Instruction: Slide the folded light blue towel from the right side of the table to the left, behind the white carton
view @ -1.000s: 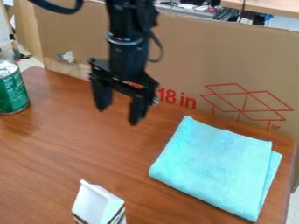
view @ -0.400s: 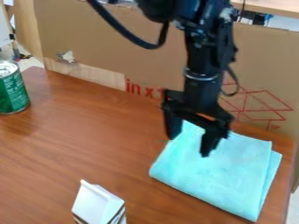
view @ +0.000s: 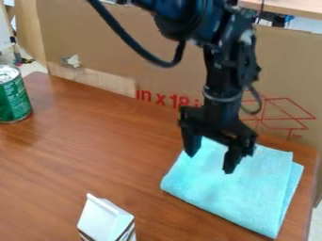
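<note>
1. Your fingers [view: 232, 161] are wide apart and hanging over the far part of the folded blue cloth [view: 236, 195], most of which lies camera-side of them.
2. Can't tell if the tips touch it, so I'd ease down gently; jamming into the surface [view: 75, 160] could bunch it.
3. For a decent pinch, close slowly and catch every layer.
4. White carton [view: 104, 220]'s camera-side and view-left of the fingers, well clear imo.

Fuzzy matt cloth [view: 245, 193] on glossy (wood-look) tabletop [view: 82, 150], cardboard [view: 164, 56] behind.
</note>
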`<state>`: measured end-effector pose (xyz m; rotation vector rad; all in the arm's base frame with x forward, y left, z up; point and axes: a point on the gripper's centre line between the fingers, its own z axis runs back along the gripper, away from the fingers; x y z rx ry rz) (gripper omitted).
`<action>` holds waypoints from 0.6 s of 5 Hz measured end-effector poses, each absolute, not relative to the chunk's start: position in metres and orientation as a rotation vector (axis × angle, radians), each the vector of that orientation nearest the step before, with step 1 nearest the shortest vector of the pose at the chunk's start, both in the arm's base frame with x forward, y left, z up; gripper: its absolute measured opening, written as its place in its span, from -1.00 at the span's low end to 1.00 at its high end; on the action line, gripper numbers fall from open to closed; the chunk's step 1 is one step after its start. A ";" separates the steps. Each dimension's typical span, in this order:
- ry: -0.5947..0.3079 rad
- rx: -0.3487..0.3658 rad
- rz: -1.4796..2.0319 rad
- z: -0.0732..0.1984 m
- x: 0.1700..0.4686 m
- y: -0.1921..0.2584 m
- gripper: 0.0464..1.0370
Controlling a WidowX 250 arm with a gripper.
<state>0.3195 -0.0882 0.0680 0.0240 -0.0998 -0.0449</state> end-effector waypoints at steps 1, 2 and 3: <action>-0.095 0.022 -0.047 0.047 0.318 -0.092 0.92; -0.076 -0.007 -0.059 0.035 0.318 -0.097 0.92; -0.060 -0.019 -0.071 0.030 0.318 -0.094 0.92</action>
